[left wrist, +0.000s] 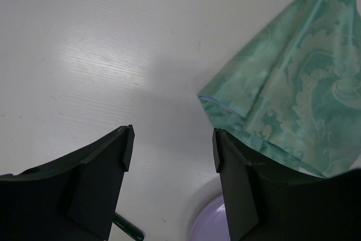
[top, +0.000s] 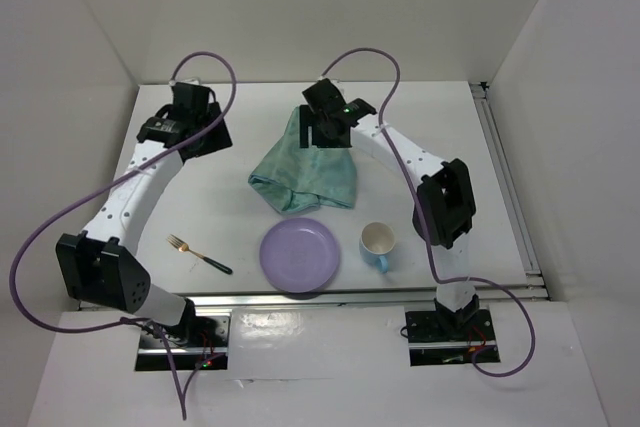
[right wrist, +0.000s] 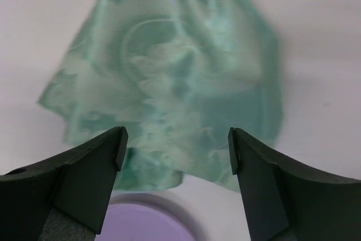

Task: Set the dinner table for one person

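I judge the setting barely started: on the dinner table point(top: 450, 127) beneath both arms the placemat point(top: 305, 172) lies crumpled at 12 o'clock from the plate point(top: 299, 254), fork point(top: 199, 254) at 9, cup point(top: 379, 244) at 3, and left gripper point(left wrist: 172, 148) and right gripper point(right wrist: 177, 148) stand open, empty.

Plain white surface point(top: 450, 127), no pattern. The cloth point(top: 305, 172) is sea-green with paler swirl and scroll figuring and a slight sheen. The left wrist view shows a thin blue line along one hem. The plate point(top: 299, 255) is flat lilac, unpatterned. The cup point(top: 378, 245) is light blue outside, cream inside. The fork point(top: 199, 254) is gold at the tines, with a dark green handle. Left arm point(top: 130, 197) and right arm point(top: 405, 152) have white shells and black joints; the cables point(top: 40, 237) are purple. Left claw point(left wrist: 172, 148) and right claw point(right wrist: 177, 145) are both matt black.
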`<act>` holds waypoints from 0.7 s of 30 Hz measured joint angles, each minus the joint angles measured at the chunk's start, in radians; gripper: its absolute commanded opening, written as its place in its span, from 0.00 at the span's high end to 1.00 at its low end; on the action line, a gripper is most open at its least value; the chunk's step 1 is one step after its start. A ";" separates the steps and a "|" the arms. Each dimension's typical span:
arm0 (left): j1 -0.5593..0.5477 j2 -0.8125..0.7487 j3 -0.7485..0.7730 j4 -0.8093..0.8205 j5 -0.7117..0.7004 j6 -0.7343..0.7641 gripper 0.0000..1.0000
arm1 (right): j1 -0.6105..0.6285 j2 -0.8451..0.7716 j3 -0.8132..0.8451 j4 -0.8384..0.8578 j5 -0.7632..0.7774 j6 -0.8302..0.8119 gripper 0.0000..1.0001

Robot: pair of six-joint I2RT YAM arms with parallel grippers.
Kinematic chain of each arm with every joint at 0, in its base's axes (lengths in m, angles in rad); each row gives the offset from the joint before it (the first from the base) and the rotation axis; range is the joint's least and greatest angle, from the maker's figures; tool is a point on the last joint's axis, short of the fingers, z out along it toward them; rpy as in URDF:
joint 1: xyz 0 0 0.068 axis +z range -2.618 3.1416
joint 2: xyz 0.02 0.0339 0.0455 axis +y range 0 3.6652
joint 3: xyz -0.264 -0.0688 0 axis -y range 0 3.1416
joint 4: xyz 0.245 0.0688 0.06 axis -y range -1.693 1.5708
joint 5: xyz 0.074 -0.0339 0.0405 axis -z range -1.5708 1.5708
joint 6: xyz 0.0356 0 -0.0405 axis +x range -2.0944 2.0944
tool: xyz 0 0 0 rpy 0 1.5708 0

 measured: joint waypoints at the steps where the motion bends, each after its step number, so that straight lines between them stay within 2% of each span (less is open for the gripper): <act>1: 0.026 -0.009 0.000 -0.008 0.003 -0.013 0.25 | 0.011 0.003 0.014 0.007 -0.022 -0.007 0.24; 3: 0.083 -0.019 0.000 -0.026 0.014 -0.037 0.24 | 0.032 0.016 0.035 0.025 -0.076 -0.015 0.24; 4: 0.115 -0.021 0.000 -0.037 0.026 -0.043 0.24 | 0.042 0.027 0.045 0.036 -0.102 -0.020 0.14; 8: 0.177 -0.019 0.000 -0.074 0.057 -0.064 0.23 | 0.071 0.093 0.090 0.067 -0.190 -0.041 0.14; 15: 0.188 -0.019 -0.024 -0.092 0.121 -0.061 0.21 | 0.111 0.319 0.313 0.073 -0.246 -0.060 0.17; 20: 0.198 -0.019 -0.035 -0.097 0.135 -0.060 0.21 | 0.144 0.398 0.344 0.068 -0.206 -0.051 0.37; 21: 0.198 -0.019 -0.039 -0.095 0.135 -0.060 0.21 | 0.153 0.407 0.345 0.061 -0.181 -0.043 0.47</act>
